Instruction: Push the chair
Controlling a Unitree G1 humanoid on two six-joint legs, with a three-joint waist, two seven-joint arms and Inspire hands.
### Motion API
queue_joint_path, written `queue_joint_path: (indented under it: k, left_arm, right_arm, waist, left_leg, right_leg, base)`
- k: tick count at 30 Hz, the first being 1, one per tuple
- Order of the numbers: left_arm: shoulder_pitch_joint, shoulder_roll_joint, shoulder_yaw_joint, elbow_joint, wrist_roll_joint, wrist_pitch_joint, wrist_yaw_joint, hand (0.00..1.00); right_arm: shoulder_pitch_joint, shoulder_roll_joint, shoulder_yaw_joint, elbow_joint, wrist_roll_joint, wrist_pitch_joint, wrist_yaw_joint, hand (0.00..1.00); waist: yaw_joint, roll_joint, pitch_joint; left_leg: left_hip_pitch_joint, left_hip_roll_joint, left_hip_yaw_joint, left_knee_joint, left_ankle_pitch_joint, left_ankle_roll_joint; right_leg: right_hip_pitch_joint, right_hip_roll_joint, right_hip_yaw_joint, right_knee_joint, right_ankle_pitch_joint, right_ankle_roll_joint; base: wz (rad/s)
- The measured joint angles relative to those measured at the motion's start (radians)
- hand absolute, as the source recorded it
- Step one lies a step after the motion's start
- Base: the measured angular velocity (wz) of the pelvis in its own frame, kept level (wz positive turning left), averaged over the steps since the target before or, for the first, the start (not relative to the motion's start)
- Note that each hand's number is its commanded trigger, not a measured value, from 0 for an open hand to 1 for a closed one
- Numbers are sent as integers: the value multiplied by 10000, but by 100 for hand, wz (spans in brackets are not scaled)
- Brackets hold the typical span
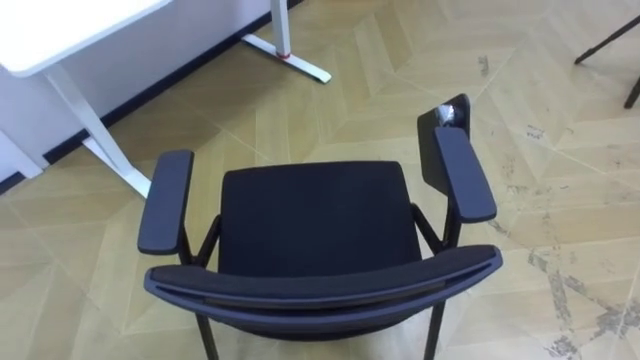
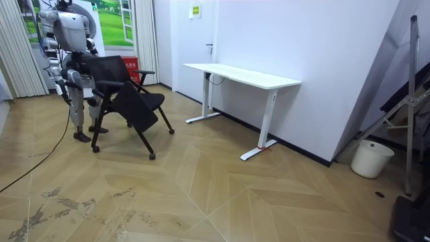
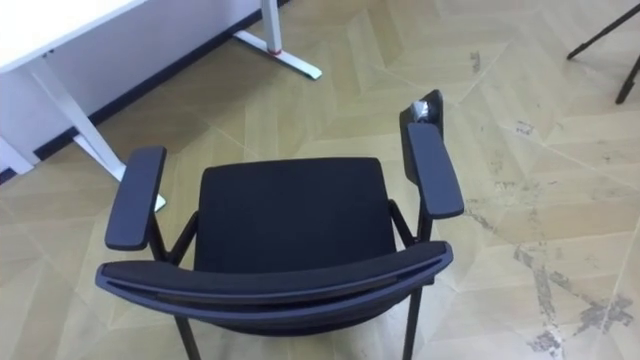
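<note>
- Right hand (image 2: 69, 85) sits low by the robot's hip, just behind the chair at the room view's left. It is too small there for me to tell whether it is spread or curled, or whether it touches the chair.
- I see the robot standing upright right behind the black chair (image 1: 312, 225), facing it, close to the vertical blinds (image 2: 17, 60) in the far corner at the room view's left.
- From the head camera I look straight down on the chair. The curved backrest (image 1: 320, 283) is nearest me and the square seat (image 1: 315, 215) lies beyond it. The left armrest (image 1: 166, 200) and right armrest (image 1: 463, 173) run along either side.
- A dark folded panel (image 1: 437, 150) stands just outside the right armrest, with a small silvery fitting (image 1: 452, 113) at its far end.
- The chair stands on the herringbone wood floor (image 1: 350, 90), on small wheels as the room view shows, apart from the desk.
- Ahead and to my left is the white desk (image 1: 70, 25), and its far foot (image 1: 295, 60) carries a small red mark.
- Grey scuff marks (image 1: 560, 270) streak the floor to the chair's right.
- Dark stand legs (image 1: 610, 40) cross the upper right corner of my view.
- Past the desk, a white bucket (image 2: 371, 158) sits by the wall at the room view's right.
</note>
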Motion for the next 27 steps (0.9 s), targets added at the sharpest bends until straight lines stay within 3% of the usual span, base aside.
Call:
queue_joint_path:
  k: [5,11,20,27]
  left_arm:
    - [-17,123,689,-341,-433,128,574,0]
    - [-276,708,1023,-887,-368,238,1200,0]
    - [-1411,1789,1219,-2227,-187,147,1840,0]
    - [-1614,1816,1187,-4290,2555,169,2247,0]
  right_arm:
    - [-2,-61,-419,35,-46,134,-57,0]
    - [-35,-459,-688,41,-436,158,-111,0]
    - [-83,-651,-838,-104,-471,129,-342,0]
    - [-54,-657,-833,-101,-646,46,-246,0]
  waist:
    - [47,101,-52]
    - [14,214,-4]
    - [0,368,-13]
    - [-21,618,-19]
  left_leg:
    - [8,3,1,25,-2,0]
    - [180,9,-43,-11,-3,-4]
    - [115,6,-94,21,-3,-2]
    - [-21,-13,-98,91,-11,12]
  right_leg:
    - [33,9,18,2,-1,1]
    - [264,16,-33,6,-1,2]
    - [195,21,-22,104,1,2]
    - [14,5,62,116,2,3]
  base:
    - [-1]
    - [3]
    - [0]
    - [1]
